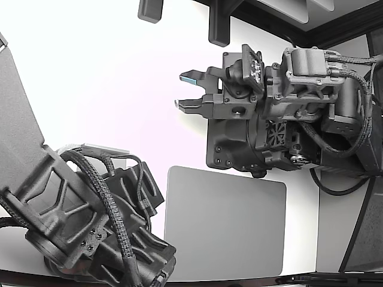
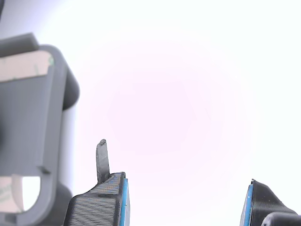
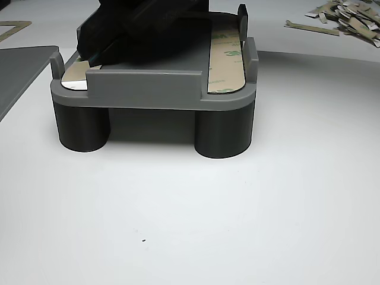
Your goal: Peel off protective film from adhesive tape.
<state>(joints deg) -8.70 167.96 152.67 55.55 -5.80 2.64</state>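
On the grey fixture (image 3: 154,89), at nine o'clock, the thin, floppy tape liner (image 3: 225,56) looked best pinched at its curled end, the gripper (image 2: 186,197) standing apart, empty.

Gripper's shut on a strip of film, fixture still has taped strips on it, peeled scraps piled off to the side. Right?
Not quite. The gripper is open: the wrist view shows a wide gap between its jaws with nothing in it. The rest holds: the other view shows tape strips on the grey fixture and the scrap pile off to the side.
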